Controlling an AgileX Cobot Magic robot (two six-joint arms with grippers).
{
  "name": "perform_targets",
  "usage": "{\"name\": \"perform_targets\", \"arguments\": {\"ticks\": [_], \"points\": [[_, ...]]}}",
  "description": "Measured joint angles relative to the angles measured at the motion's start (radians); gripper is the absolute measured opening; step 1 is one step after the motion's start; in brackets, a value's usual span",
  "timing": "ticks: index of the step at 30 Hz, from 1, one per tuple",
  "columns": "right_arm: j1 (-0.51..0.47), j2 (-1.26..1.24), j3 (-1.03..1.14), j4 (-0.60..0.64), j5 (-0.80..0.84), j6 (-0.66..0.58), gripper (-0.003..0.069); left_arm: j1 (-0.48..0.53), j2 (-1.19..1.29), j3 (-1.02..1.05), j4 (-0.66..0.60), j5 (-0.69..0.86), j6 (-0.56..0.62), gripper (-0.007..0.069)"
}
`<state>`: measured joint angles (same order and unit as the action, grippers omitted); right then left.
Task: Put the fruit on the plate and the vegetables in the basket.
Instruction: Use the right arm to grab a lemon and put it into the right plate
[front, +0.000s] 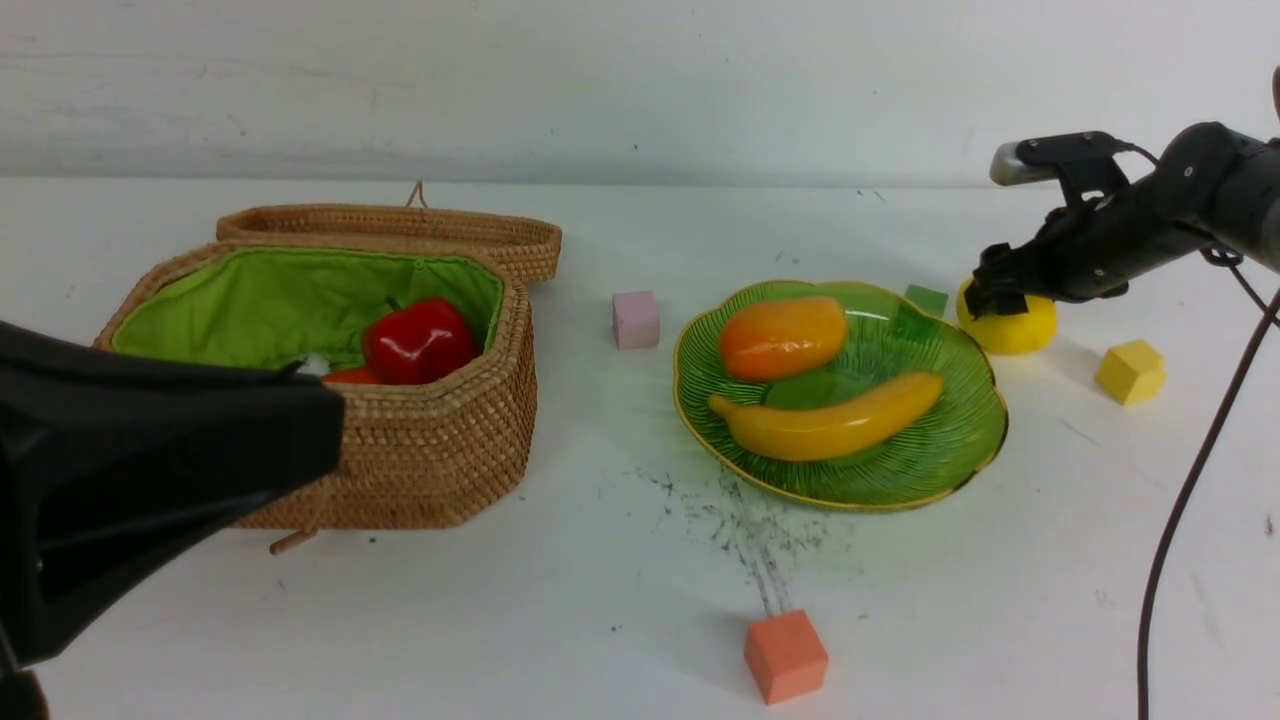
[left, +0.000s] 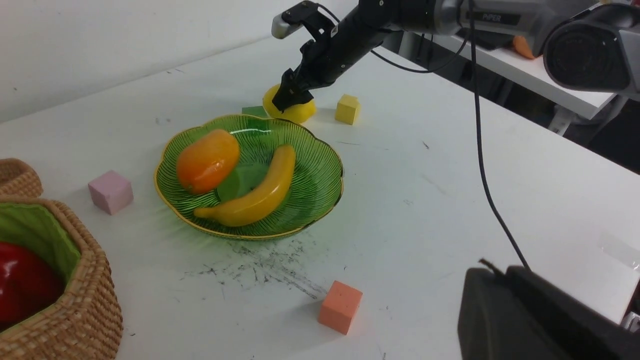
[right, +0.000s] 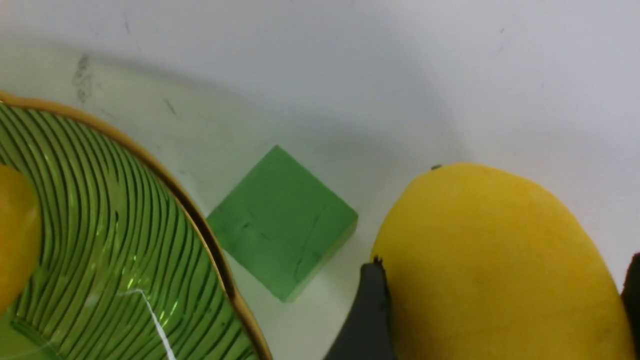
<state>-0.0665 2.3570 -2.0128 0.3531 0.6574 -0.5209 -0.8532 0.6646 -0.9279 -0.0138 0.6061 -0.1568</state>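
Note:
The lemon (front: 1015, 325) (right: 500, 260) lies on the table just right of the plate (front: 960, 460). My right gripper (front: 1000, 290) (left: 285, 97) is open around the lemon, with one finger at each side. On the green plate rest the mango (front: 783, 337) and the banana (front: 830, 420). The basket (front: 430, 450) at the left stands with its lid (front: 400, 225) open. It holds the red pepper (front: 418, 340) and a bit of orange carrot (front: 350, 376). My left gripper (front: 335, 430) (left: 492, 272) hangs shut and empty in front of the basket.
Small cubes lie about: pink (front: 636, 319) between basket and plate, green (front: 926, 298) (right: 282, 222) behind the plate next to the lemon, yellow (front: 1130, 371) at the right, orange (front: 785, 655) near the front. A cable (front: 1180, 520) hangs from the right arm.

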Motion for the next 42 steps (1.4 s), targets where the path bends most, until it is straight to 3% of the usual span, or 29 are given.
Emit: {"name": "perform_targets", "arguments": {"ticks": [7,17,24,34,42], "points": [[0.000,-0.005,-0.001,-0.004,0.047,0.000,0.0624,0.000,0.000,0.000,0.000,0.000,0.000,0.0022],[0.000,-0.013,0.006,-0.095,0.101,0.116,0.0663,0.000,0.000,0.000,-0.001,0.014,0.000,0.0022],[0.000,-0.007,0.006,-0.103,0.107,0.127,0.0587,0.000,0.000,0.000,-0.001,0.015,0.000,0.0022],[0.000,-0.086,0.009,-0.109,0.155,0.131,0.0586,0.000,0.000,0.000,-0.001,0.015,0.000,0.0022],[0.051,-0.301,0.006,-0.016,0.401,0.236,0.0586,0.000,0.000,0.000,-0.001,0.019,0.001,0.0028]]}}
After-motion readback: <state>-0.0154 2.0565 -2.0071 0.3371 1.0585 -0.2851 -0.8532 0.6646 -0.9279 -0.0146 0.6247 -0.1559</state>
